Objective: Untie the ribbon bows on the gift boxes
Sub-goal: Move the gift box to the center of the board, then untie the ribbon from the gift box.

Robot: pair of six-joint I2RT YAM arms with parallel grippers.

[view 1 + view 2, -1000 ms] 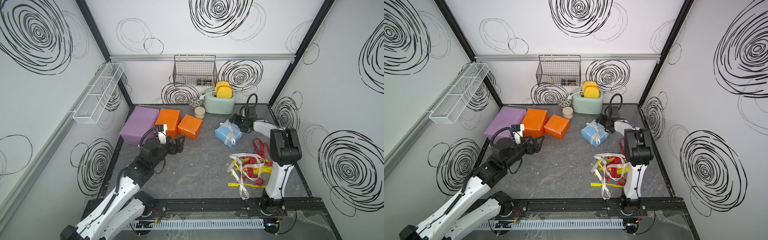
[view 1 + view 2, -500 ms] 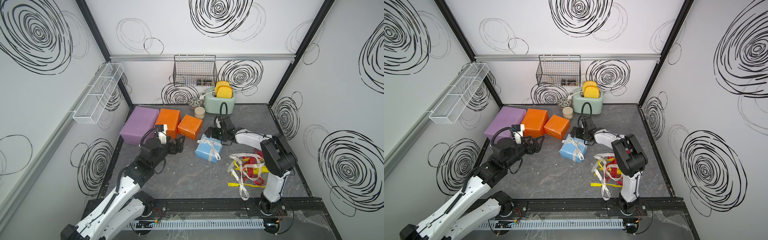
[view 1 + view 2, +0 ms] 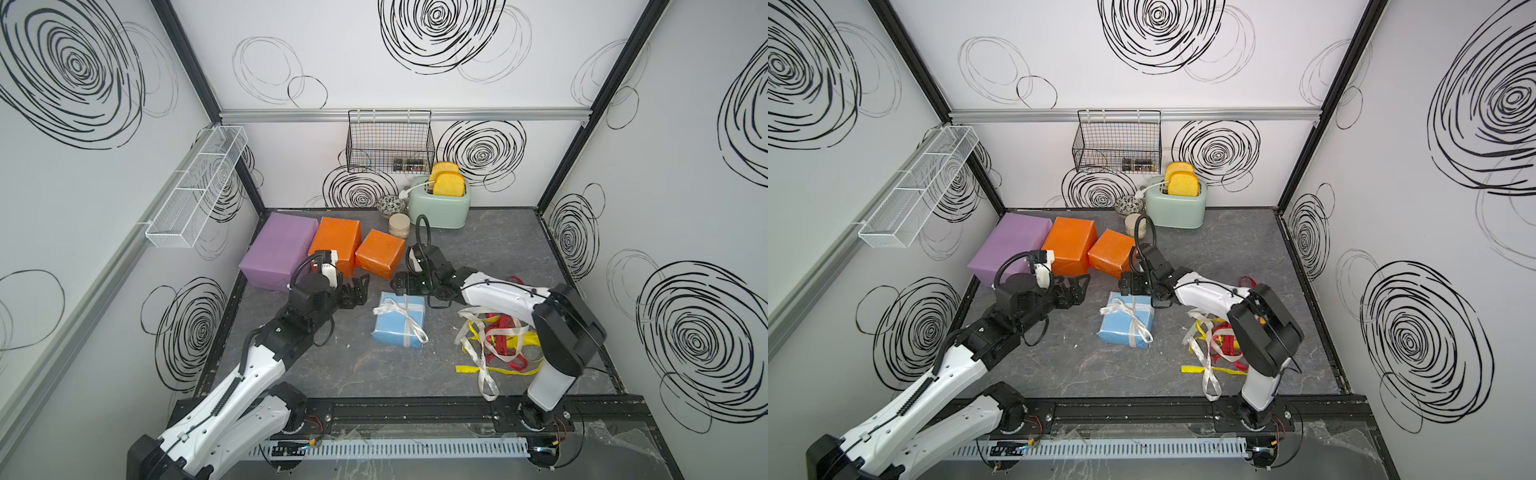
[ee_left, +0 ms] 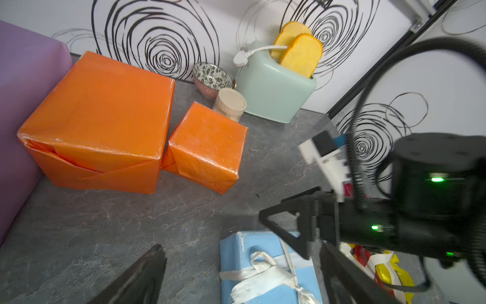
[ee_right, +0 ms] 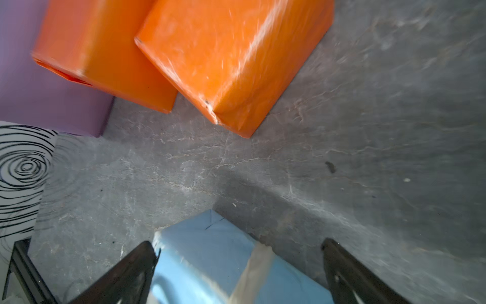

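While right gripper (image 3: 405, 286) gapes at blue box (image 3: 392, 328), bow (image 3: 395, 309) tied

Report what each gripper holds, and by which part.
Nothing is held. The right gripper stands open astride the far edge of the light-blue box; the left gripper hangs open beside it, clear of the white bow.

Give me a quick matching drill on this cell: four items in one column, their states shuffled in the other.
1 light-blue box
2 lilac box
3 red, yellow and white ribbons
4 toaster

a holds two yellow slices
b lying loose in a heap
c tied with a white bow
d bare, beside the larger orange box

Pairs: 1-c, 2-d, 3-b, 4-a
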